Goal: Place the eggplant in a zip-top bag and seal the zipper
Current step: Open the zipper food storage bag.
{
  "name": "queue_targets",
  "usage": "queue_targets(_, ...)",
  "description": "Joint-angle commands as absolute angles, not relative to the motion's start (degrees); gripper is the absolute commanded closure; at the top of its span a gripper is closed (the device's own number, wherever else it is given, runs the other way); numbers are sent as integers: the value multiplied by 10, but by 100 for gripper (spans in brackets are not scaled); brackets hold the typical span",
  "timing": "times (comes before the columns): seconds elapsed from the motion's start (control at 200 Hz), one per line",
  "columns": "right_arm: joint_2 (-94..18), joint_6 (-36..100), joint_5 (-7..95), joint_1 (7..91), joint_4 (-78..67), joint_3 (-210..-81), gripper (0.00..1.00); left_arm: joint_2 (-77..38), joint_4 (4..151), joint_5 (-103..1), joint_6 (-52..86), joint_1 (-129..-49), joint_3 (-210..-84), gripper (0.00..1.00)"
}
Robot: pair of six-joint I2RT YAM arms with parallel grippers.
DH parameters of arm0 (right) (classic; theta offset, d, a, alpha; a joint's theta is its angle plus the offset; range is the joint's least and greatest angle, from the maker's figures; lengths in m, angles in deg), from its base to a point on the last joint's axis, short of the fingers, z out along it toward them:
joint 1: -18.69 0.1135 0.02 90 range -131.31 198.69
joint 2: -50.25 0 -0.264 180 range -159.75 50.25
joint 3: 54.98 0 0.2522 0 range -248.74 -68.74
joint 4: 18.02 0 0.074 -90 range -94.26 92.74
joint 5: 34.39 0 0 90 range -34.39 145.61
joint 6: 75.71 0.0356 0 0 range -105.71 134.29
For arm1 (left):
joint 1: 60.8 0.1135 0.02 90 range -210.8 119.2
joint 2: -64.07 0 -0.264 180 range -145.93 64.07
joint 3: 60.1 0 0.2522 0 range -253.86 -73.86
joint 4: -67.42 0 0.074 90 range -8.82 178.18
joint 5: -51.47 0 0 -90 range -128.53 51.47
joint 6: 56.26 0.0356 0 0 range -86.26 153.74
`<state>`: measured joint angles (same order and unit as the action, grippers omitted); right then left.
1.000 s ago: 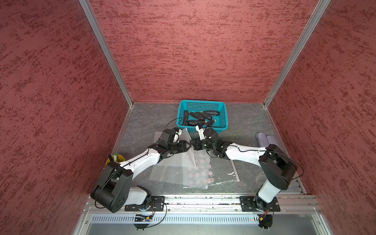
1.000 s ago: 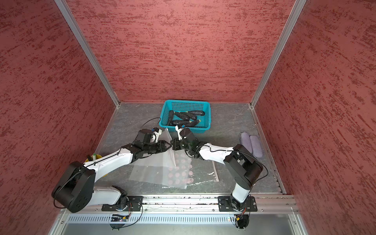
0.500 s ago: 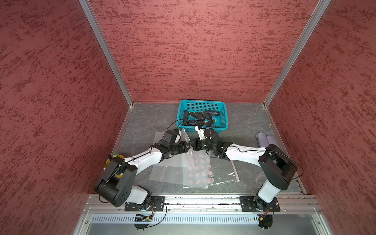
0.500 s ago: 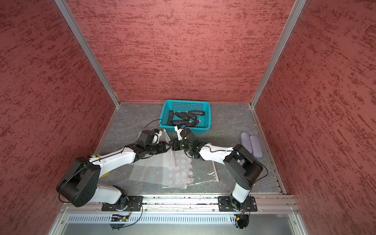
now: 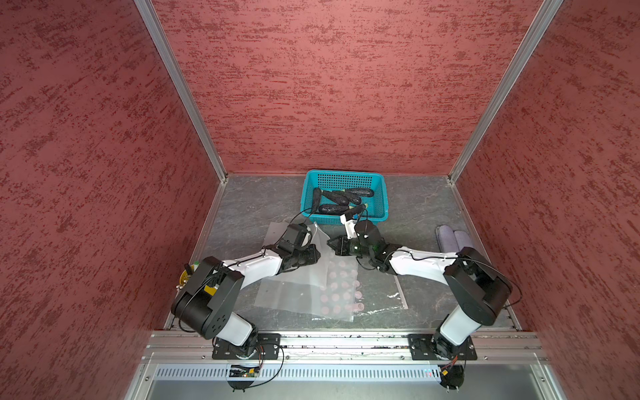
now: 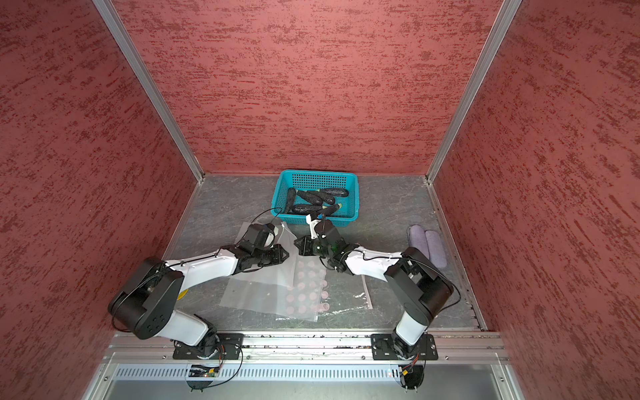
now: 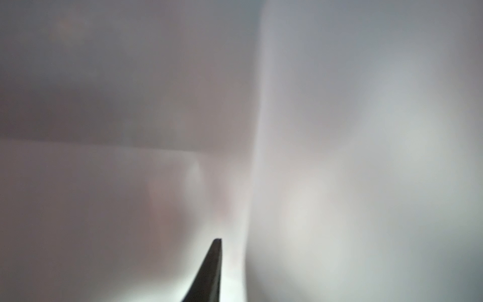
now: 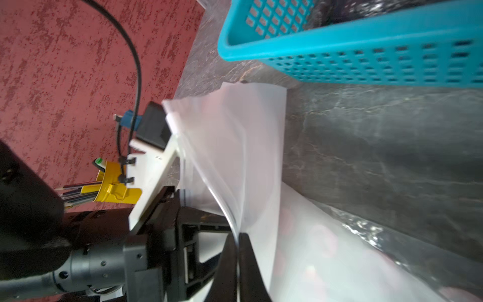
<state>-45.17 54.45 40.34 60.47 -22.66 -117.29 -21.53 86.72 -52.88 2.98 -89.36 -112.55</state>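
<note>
Right tool (image 8: 239,235) is clamped on the flimsy, slippery bag (image 5: 294,294) at its edge mid-bench, I cannot tell whether the left tool (image 5: 313,254) grips, and the firm-looking eggplants (image 5: 337,198) sit in the far-edge basket (image 5: 346,172), probably best taken mid-body.

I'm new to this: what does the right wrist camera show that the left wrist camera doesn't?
Only the right wrist view: the blue basket, the grey tabletop, a yellow holder, the left arm, and the right hand pinching the zip-top bag by its edge. Only the left wrist view: one dark finger, close up. Both: the bag's frosted plastic, which fills the left wrist view as a blur.
</note>
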Motion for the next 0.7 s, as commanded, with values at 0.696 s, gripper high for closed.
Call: queue_targets(0.696, -533, 551, 386, 622, -271, -1201, 100, -132, 1159, -335, 139, -889, -1250, 98)
